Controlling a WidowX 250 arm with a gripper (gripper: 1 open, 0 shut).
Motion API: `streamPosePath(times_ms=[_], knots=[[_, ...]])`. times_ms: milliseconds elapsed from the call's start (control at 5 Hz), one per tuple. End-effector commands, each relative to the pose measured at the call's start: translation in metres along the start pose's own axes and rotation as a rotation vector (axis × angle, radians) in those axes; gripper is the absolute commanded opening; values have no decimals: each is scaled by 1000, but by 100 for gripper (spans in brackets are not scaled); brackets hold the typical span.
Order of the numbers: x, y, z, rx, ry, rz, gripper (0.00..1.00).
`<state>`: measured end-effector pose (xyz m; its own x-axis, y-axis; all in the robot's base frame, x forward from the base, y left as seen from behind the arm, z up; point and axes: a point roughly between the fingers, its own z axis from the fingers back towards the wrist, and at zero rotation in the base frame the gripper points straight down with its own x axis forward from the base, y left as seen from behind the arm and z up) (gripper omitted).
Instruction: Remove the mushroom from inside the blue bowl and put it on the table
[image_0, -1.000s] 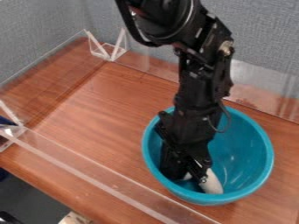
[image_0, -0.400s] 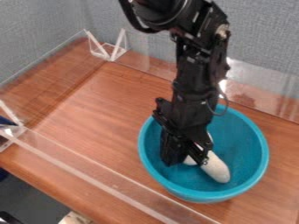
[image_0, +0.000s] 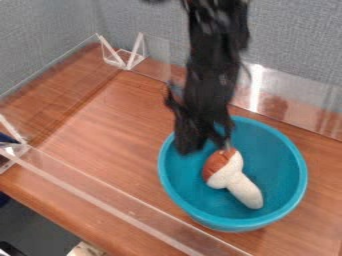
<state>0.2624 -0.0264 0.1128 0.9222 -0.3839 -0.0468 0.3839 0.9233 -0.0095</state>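
The blue bowl (image_0: 283, 168) sits on the table (image_0: 107, 120) at the right. Above its middle my gripper (image_0: 218, 152) points down, blurred by motion. Its fingers are apart above the reddish-orange cap of the mushroom (image_0: 235, 182). The cream stem slants down to the right over the bowl's inside, and the mushroom lies on the bowl's bottom. The arm hides the bowl's far rim.
Clear acrylic walls (image_0: 94, 198) run along the table's front and left edges. A white wire stand (image_0: 127, 52) is at the back left corner, and a white clip (image_0: 8, 140) at the left edge. Bare wood lies left of the bowl.
The gripper has risen somewhat and shifted slightly left. The mushroom has stayed in the bowl, and its orange cap now shows.
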Motion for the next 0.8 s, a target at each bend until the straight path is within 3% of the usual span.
streamPosePath(times_ms=[0, 200, 400, 600], knots=[[0, 53, 65, 61, -82, 164, 0], [-28, 97, 79, 67, -73, 368, 0], [-40, 113, 58, 73, -19, 382, 0], [-39, 109, 43, 73, 3, 367, 0]])
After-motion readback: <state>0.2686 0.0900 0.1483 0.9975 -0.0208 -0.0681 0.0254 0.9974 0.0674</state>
